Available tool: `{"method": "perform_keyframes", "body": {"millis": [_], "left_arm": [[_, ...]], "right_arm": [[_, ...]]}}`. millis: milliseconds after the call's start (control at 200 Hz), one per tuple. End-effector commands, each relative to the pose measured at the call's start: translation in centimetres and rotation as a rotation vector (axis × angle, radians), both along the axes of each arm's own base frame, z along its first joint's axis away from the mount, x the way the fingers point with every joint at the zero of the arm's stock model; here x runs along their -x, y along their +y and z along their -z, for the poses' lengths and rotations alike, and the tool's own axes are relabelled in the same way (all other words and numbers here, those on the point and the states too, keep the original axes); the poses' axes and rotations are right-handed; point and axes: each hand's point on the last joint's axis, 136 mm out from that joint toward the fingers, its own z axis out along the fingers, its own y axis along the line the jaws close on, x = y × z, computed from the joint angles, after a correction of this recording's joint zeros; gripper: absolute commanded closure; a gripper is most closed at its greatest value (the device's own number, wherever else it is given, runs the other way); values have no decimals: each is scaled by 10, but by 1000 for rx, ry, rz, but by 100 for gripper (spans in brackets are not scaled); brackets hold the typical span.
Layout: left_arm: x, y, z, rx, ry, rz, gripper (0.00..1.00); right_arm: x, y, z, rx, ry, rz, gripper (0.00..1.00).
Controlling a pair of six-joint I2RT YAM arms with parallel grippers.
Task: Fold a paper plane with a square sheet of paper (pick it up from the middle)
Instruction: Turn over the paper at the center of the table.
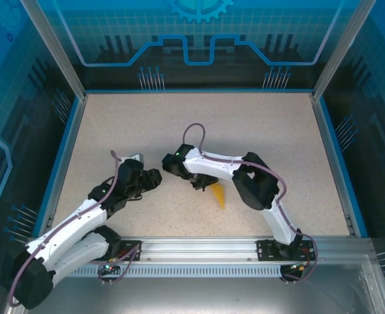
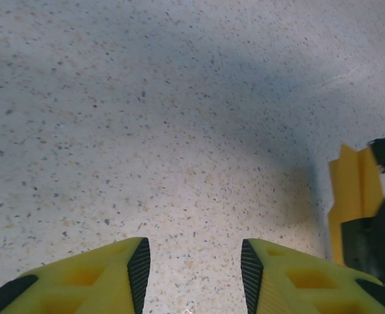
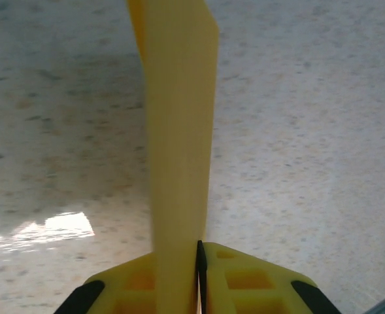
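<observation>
The square sheet of paper stands folded into a slim, pointed orange-yellow paper plane, its tip pointing toward the near edge of the table. My right gripper is shut on one end of it. In the right wrist view the paper plane runs straight out from the right gripper and covers the left finger. My left gripper hovers a little to the left, open with nothing between its fingers. From the left wrist the paper plane shows at the right edge, apart from the left gripper.
The speckled beige table is ringed by a blue rim and transparent walls. A metal rail with the arm bases runs along the near edge. The right arm's elbow stands just right of the paper.
</observation>
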Motion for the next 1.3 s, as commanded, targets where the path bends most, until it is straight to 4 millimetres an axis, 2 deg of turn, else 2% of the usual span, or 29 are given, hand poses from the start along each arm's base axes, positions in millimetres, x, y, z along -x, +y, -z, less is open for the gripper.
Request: {"method": "perform_keyframes", "body": {"millis": [0, 60, 150, 215, 325, 400, 515, 605, 750, 885, 995, 1120, 1295], "left_arm": [[6, 15, 12, -27, 33, -58, 56], [6, 13, 13, -19, 35, -55, 55], [6, 11, 15, -10, 40, -52, 53], [5, 9, 15, -11, 45, -38, 52], [4, 5, 15, -4, 52, -19, 51], [4, 3, 16, -1, 58, -10, 51], [4, -3, 16, 11, 66, 13, 50], [3, -7, 19, 19, 77, 27, 49], [2, -13, 21, 29, 95, 49, 48], [1, -17, 22, 37, 107, 62, 48], [1, -22, 23, 51, 116, 85, 47], [0, -27, 27, 63, 142, 93, 47], [1, -28, 30, 66, 165, 92, 46]], "right_arm": [[10, 25, 20, -74, 60, 27, 84], [12, 41, 29, -142, 90, 19, 78], [16, 75, 35, -311, 136, -36, 72], [15, 92, 25, -415, 128, -71, 64], [13, 113, 0, -593, 103, -132, 43], [11, 113, -14, -666, 81, -134, 32], [9, 109, -30, -798, 58, -132, 28], [9, 108, -53, -946, 18, -154, 25], [6, 87, -74, -1057, -38, -151, 25], [3, 58, -62, -1103, -41, -66, 31], [3, 43, -47, -1161, -21, 2, 45], [5, 41, -35, -1206, 12, 27, 57], [9, 60, -28, -1256, 70, -1, 73]]}}
